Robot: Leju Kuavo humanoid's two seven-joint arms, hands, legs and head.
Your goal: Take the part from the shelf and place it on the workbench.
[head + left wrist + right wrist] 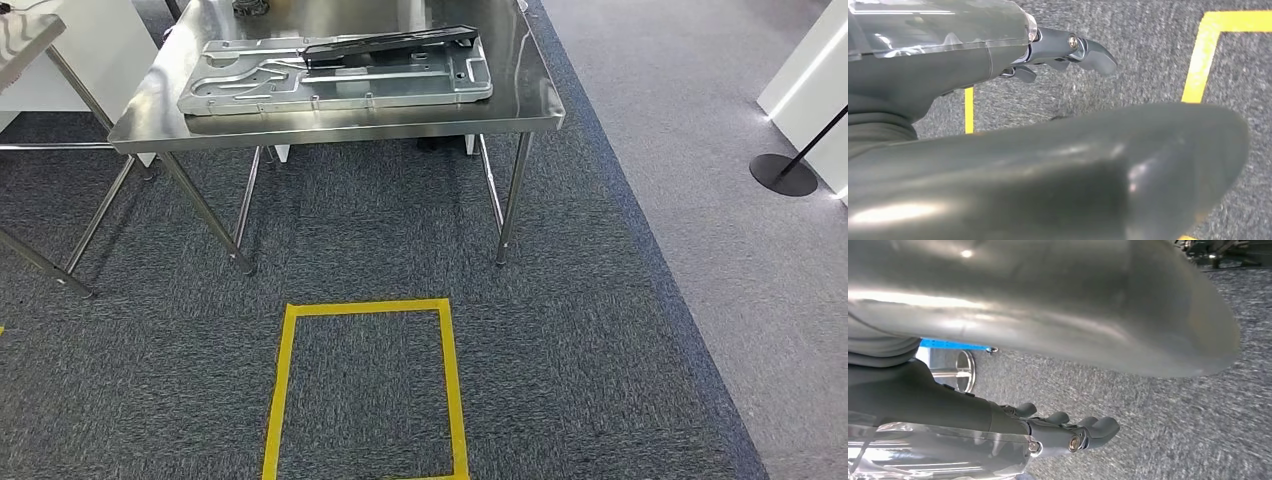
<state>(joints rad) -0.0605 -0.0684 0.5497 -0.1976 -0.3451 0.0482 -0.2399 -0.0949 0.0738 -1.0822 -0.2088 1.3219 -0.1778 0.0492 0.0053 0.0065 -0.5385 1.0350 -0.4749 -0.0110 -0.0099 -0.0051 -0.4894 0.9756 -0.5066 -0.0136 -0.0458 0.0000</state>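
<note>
Part (388, 46) lies flat on the silver tray (250, 85) on the bench (340, 125). Left hand (1068, 52) and right hand (1073, 432) hold nothing, fingers loosely extended above carpet.

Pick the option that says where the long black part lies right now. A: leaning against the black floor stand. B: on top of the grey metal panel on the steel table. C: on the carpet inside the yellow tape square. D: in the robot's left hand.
B: the head view shows the black part lying across the grey metal panel on the steel table.
</note>
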